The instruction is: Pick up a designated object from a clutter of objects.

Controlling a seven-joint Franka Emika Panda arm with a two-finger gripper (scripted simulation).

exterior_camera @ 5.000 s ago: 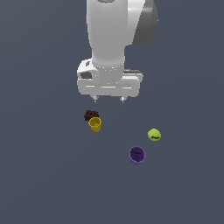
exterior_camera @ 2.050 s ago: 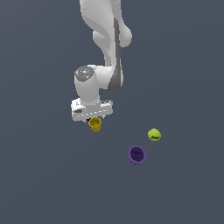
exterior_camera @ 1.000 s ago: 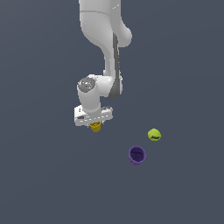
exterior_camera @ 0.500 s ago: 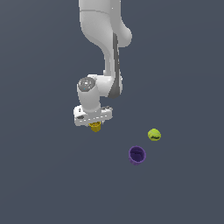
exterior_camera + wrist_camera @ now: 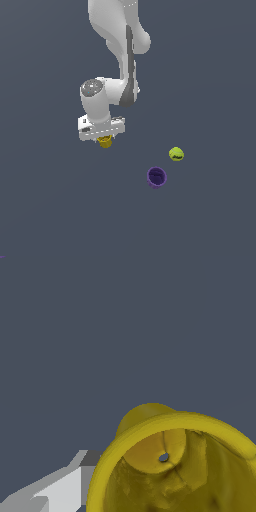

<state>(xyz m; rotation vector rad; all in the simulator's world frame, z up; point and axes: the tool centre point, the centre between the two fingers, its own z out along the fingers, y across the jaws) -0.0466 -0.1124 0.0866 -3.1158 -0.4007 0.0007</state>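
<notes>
The mustard-yellow cup (image 5: pixel 105 142) sits between the fingers of my gripper (image 5: pixel 104 139), just under the white hand, at the exterior view's left. The jaws stand closed against its rim. In the wrist view the cup (image 5: pixel 170 466) sits close up at the frame's lower right, tilted, with its inside showing, and one grey finger (image 5: pixel 62 487) lies against its rim. The purple cup (image 5: pixel 156 177) and the yellow-green ball (image 5: pixel 176 153) lie apart, toward the exterior view's right. The dark brown block is hidden.
The floor (image 5: pixel 60 210) is plain dark grey all around. The arm's white links (image 5: pixel 120 45) rise above the hand.
Since five seconds ago the hand has come down from above the clutter onto the yellow cup. Over the last second it has begun to lift the cup.
</notes>
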